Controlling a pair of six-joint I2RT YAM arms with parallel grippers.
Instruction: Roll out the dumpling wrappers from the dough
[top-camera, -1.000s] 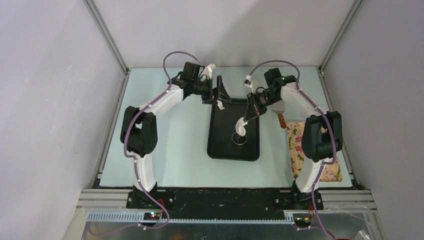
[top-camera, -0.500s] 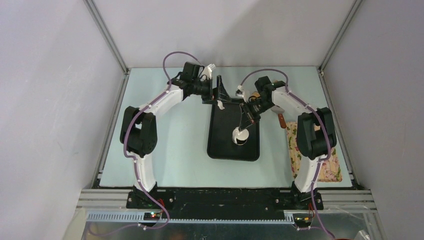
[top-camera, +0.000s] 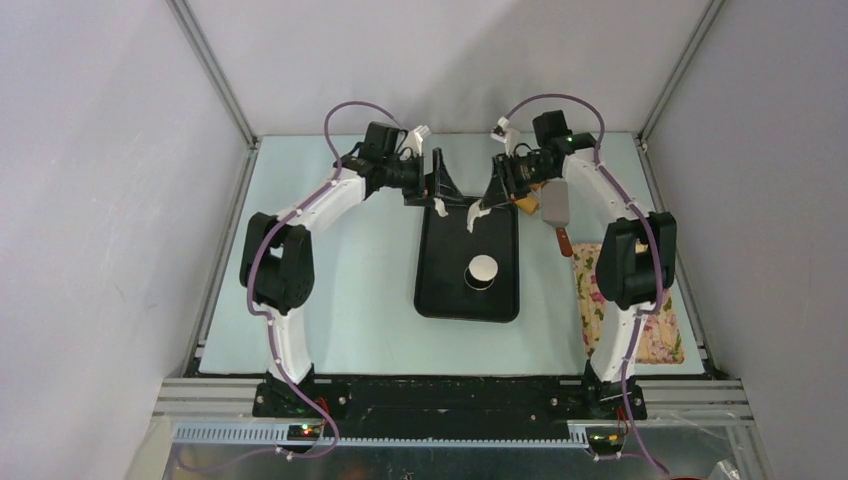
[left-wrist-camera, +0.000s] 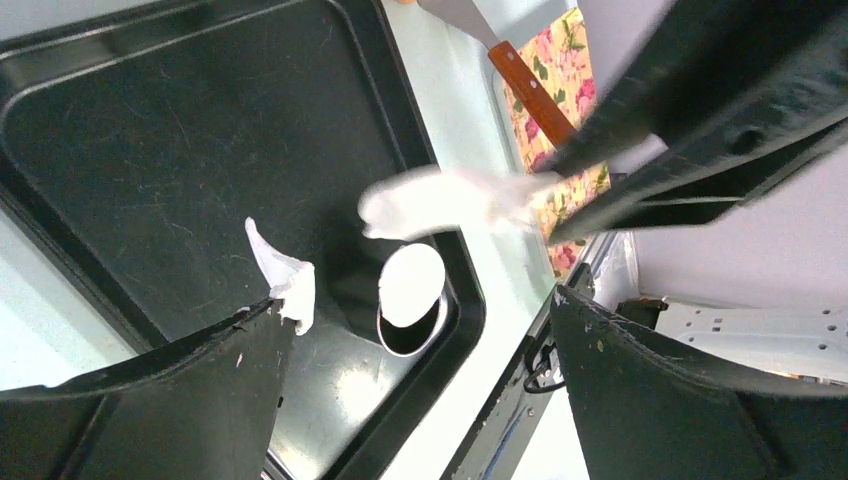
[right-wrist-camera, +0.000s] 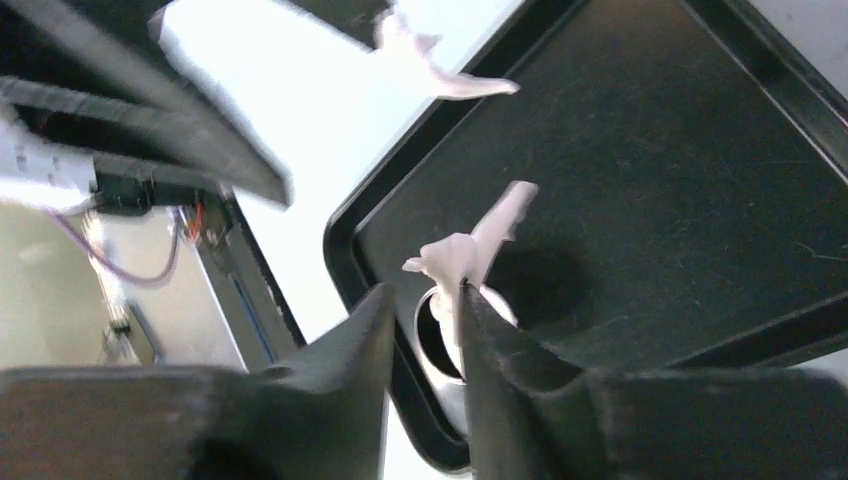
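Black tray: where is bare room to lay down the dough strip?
Free: tray floor left of the steel cup, to the left rim; also the mat between tray and left arm. Crowded: the tray's far end, under left fingers and right fingers.

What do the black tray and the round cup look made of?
Black tray: semi-gloss, fine scratches and soft glare, so coated metal or hard plastic; cannot tell which. Round cup: thin wall with a shiny rim, probably steel.
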